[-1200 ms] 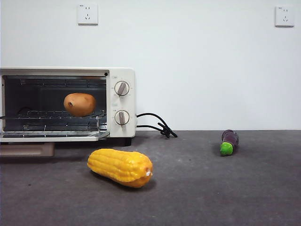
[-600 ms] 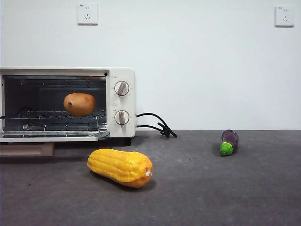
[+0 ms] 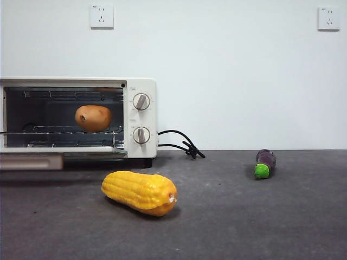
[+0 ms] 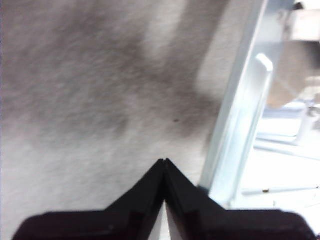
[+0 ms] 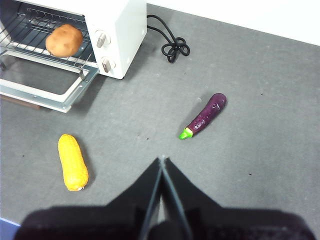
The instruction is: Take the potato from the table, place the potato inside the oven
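**Potato on the rack, door not yet shut**

The potato (image 3: pixel 93 118) lay on the wire rack inside the oven (image 3: pixel 140 86), so the placing looked done; by my judgement nothing remained but perhaps closing the door (image 5: pixel 44 95), which hung open and appeared blurred in the front view. The potato's long axis ran roughly across the oven's width, its dark spot toward the side away from the knobs. The left gripper (image 4: pixel 165 162) had its jaws pressed together, empty, just beside the door's pale edge (image 4: pixel 240 125) and low over the table (image 4: pixel 90 90). The right gripper (image 5: pixel 161 160) also had its jaws together and held nothing; it hung high, with the oven and potato well apart from it, beyond the corn cob (image 5: pixel 73 161) and the eggplant (image 5: pixel 206 115).
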